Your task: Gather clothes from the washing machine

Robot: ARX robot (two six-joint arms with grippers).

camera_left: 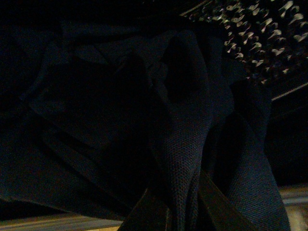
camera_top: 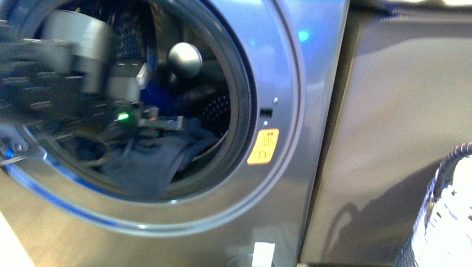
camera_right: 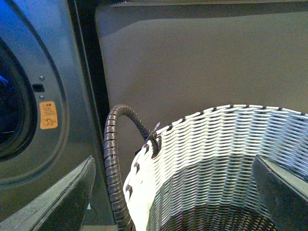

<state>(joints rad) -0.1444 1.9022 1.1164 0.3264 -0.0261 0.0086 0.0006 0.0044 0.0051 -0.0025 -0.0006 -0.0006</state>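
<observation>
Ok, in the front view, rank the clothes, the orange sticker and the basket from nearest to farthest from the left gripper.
1. The clothes, inside the washer, right at the left gripper.
2. The orange sticker, on the washer's front, right of the opening.
3. The basket, at the far right edge.

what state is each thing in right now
washing machine: door open
clothes: bunched in the drum, draped over its lip
basket: upright, no clothes seen inside
left hand: in the drum, shut on the clothes
right hand: open, empty, above the basket
</observation>
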